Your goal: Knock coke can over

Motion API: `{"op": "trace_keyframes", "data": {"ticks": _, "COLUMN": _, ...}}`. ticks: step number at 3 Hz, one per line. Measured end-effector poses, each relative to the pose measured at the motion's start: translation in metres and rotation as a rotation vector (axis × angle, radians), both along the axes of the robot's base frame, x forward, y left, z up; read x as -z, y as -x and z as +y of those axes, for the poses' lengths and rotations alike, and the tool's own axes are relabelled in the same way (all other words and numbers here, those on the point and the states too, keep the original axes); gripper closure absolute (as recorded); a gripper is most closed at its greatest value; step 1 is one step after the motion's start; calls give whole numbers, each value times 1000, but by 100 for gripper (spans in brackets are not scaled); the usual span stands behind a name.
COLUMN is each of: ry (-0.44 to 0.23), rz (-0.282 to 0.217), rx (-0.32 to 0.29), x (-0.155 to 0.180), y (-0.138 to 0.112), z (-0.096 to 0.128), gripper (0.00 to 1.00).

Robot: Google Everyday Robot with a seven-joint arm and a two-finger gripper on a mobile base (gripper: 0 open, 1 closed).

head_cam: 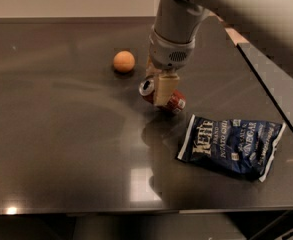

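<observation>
The coke can (pixel 176 103) is dark red and is held tilted in my gripper above the dark table (pixel 61 134). Its silver top (pixel 147 87) points left toward the camera. My gripper (pixel 162 95) hangs down from the grey arm (pixel 176 29) directly over the can's middle, in contact with it and hiding part of its body.
An orange ball (pixel 124 61) sits on the table left of and behind the can. A blue chip bag (pixel 231 145) lies flat to the right front of the can. The table's right edge (pixel 271 99) runs diagonally, with a second surface beyond it.
</observation>
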State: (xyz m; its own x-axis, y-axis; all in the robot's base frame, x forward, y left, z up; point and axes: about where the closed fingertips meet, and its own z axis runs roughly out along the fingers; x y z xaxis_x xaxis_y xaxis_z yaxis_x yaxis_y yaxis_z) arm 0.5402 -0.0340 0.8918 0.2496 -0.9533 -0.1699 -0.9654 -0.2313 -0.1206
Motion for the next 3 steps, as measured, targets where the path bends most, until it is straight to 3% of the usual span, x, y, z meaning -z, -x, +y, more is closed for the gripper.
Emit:
{"op": "trace_keyframes", "data": {"ticks": 1, "ry": 3, "rz": 13, "rx": -17, "x": 5, "y": 3, "z": 2, "gripper": 12}}
{"op": "trace_keyframes", "data": {"ticks": 2, "ry": -1, "rz": 30, "rx": -44, "x": 8, "y": 9, "z": 4, "gripper": 0}}
{"op": "trace_keyframes", "data": {"ticks": 3, "ry": -30, "rz": 66, "rx": -70, "x": 17, "y": 15, "z": 8, "gripper": 0}}
